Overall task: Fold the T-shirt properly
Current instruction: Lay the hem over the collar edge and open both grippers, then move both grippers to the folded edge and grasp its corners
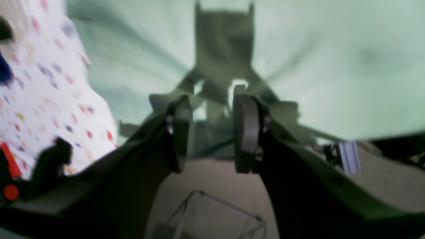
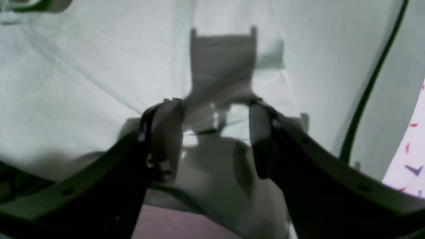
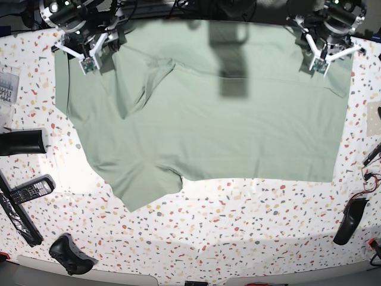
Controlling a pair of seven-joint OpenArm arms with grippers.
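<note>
Base view: T-shirt (image 3: 226,125) lies spread flat on the speckled bench (image 3: 238,226), far edge under both arms. Left gripper (image 1: 212,129) and right gripper (image 2: 215,139) hang with jaws parted, empty. Risk: uneven bites at the two corners would skew the fold; one sleeve (image 3: 146,185) is already rumpled.

1. A table (image 3: 238,226) with a white top speckled in red, yellow and dark flecks fills the base view.
2. Light falls from above, bright on the near middle of the top and dimmer at the corners.
3. A remote control (image 3: 30,189) lies near one edge, with a dark cylinder (image 3: 21,142) just beyond it.
4. A black game controller (image 3: 70,254) sits at the near corner.
5. A dark computer mouse (image 3: 348,221) rests by the opposite edge.
6. In the left wrist view, beige floor (image 1: 212,179) shows below.
</note>
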